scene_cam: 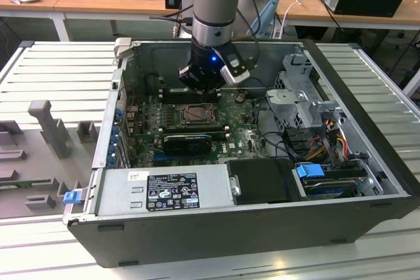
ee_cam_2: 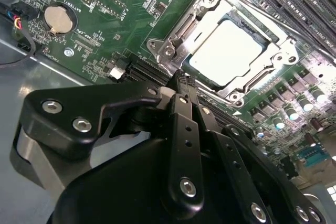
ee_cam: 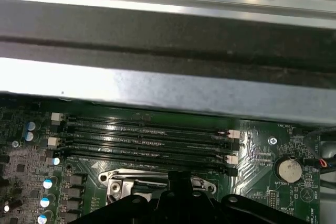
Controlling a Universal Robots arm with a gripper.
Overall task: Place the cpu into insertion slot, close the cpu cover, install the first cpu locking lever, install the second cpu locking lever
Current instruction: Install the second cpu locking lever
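Note:
In the second wrist view the cpu lies flat in the insertion slot, its pale metal top showing through the opening of the cpu cover. The silvery cover lies down around the chip. My gripper hovers just off one corner of the socket, its black fingers drawn together with nothing between them. In the exterior view the gripper hangs over the board just behind the socket. The first wrist view catches the cover's edge beside the fingertips. I cannot tell how the locking levers stand.
An open computer case holds the green motherboard. Memory slots run beside the socket, and a black heatsink lies in front of it. A coin battery sits on the board, with cables and a drive cage at the exterior view's right.

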